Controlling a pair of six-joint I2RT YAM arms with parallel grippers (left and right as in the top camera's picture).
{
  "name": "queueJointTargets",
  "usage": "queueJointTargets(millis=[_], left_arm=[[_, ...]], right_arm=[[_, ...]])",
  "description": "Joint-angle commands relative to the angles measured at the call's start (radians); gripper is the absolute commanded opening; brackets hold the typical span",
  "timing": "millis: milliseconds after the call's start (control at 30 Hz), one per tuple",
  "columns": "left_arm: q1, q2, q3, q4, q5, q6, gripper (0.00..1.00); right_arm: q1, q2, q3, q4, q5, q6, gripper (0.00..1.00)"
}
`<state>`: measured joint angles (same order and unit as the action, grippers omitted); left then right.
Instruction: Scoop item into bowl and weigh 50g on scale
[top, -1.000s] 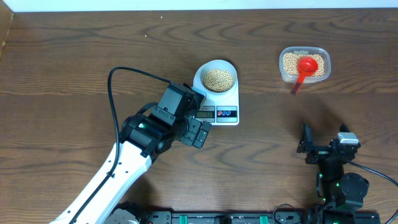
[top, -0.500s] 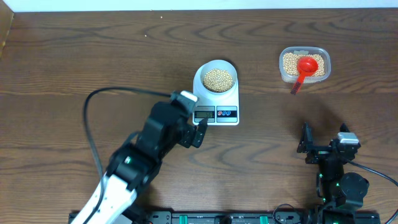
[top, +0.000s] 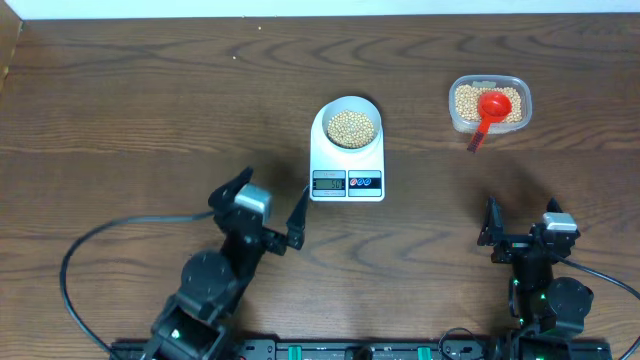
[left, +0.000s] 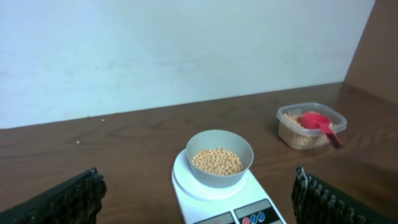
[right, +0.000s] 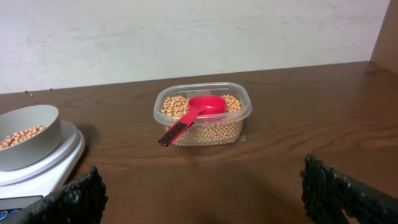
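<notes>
The white bowl (top: 350, 103) stands on the white scale (top: 347, 160), holding a pile of tan beans (top: 352, 126). In the left wrist view the bowl (left: 219, 179) and its beans (left: 216, 160) sit straight ahead on the scale (left: 185, 184). My left gripper (top: 268, 190) is open and empty, well above the table just in front and left of the scale; its jaws (left: 196, 186) stand wide apart. My right gripper (top: 522, 210), also open and empty (right: 202, 186), rests at the front right. More beans (top: 466, 100) fill the clear tub.
A clear plastic tub (top: 489, 125) at the back right holds a red scoop (top: 492, 105) whose handle hangs over the near rim. From the right wrist, the tub (right: 202, 134) and scoop (right: 202, 106) lie ahead, with the scale (right: 59, 163) at the left.
My left arm has drawn back from beside the scale toward the table's front and left, jaws still open. The right arm, bowl, scale and tub have not moved.
</notes>
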<state>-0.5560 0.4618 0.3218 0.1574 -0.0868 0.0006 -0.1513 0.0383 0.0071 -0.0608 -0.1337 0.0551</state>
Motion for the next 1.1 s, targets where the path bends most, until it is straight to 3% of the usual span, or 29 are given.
queueJointTargets(millis=[0, 133, 400, 933, 1067], left_arm=[[0.01, -0.098, -0.084, 0.034, -0.038, 0.009, 0.98], [0.042, -0.227, -0.182, 0.055, -0.037, 0.091, 0.98], [0.103, -0.464, -0.318, 0.026, -0.036, 0.093, 0.98], [0.124, -0.46, -0.318, -0.037, -0.035, 0.093, 0.98], [0.124, -0.46, -0.318, -0.111, -0.034, 0.093, 0.98]], right_arm=[[-0.004, -0.001, -0.002, -0.004, 0.008, -0.012, 0.99], [-0.004, -0.001, -0.002, -0.004, 0.008, -0.012, 0.99], [-0.004, -0.001, -0.002, -0.004, 0.008, -0.012, 0.99], [-0.004, -0.001, -0.002, -0.004, 0.008, -0.012, 0.99], [-0.004, -0.001, -0.002, -0.004, 0.008, -0.012, 0.99]])
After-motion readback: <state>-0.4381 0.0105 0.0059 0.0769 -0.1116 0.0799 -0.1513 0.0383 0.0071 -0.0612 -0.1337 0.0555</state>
